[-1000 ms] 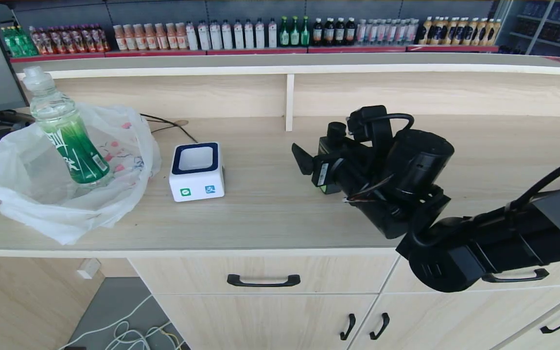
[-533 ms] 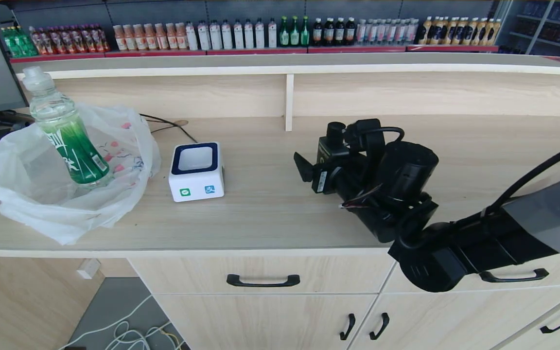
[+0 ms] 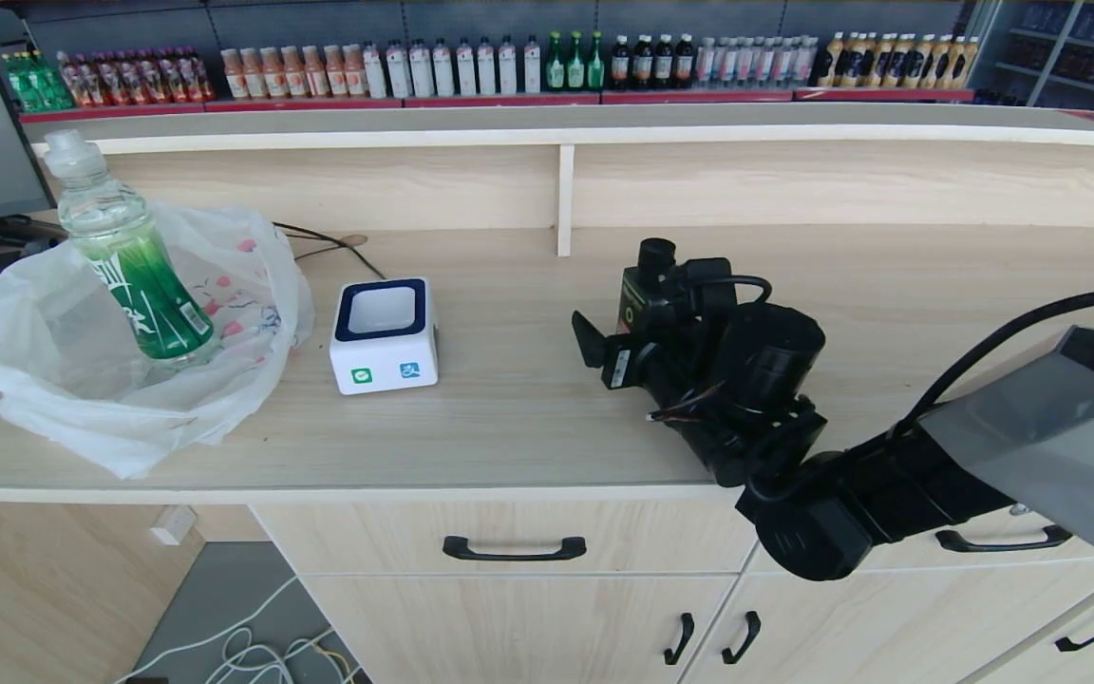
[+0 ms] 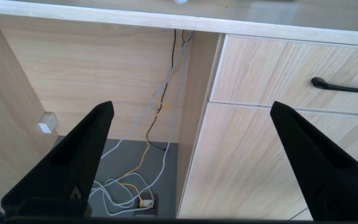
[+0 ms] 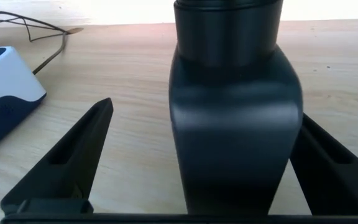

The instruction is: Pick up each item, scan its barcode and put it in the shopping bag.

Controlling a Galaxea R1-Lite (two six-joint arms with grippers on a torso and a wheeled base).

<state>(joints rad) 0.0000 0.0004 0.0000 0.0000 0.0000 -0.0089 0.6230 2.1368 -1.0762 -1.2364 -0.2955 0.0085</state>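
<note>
The right gripper (image 5: 204, 118) is spread apart around a dark bottle (image 3: 640, 294), upright on the counter (image 3: 509, 418) right of the scanner (image 3: 384, 334). A green bottle (image 3: 129, 266) stands in the bag (image 3: 53, 399), far left. The left gripper (image 4: 191, 112) gapes in front of the counter.

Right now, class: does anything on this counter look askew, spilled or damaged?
The green-labelled bottle leans in the shopping bag, neck tilted toward the robot's left, not upright. Nothing looks spilled or damaged.
</note>
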